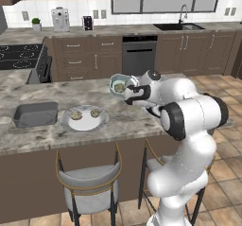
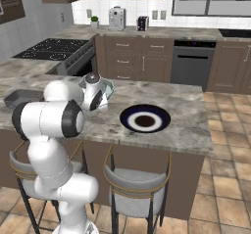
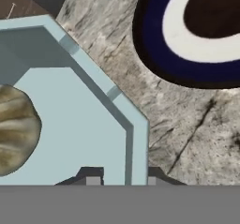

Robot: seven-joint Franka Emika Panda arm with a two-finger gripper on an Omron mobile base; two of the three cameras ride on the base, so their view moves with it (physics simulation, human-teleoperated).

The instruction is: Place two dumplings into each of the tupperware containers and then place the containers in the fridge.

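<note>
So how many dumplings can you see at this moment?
3: two on the pale grey plate, at and, one in the light blue container at. The arm may hide more.

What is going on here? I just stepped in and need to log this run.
The white robot arm has its gripper at the rim of the shallow light blue tub above the marble island counter, fingers either side of its wall. A tan dumpling lies inside. Two more dumplings sit on the round pale grey plate, beside the dark grey tub.
</note>
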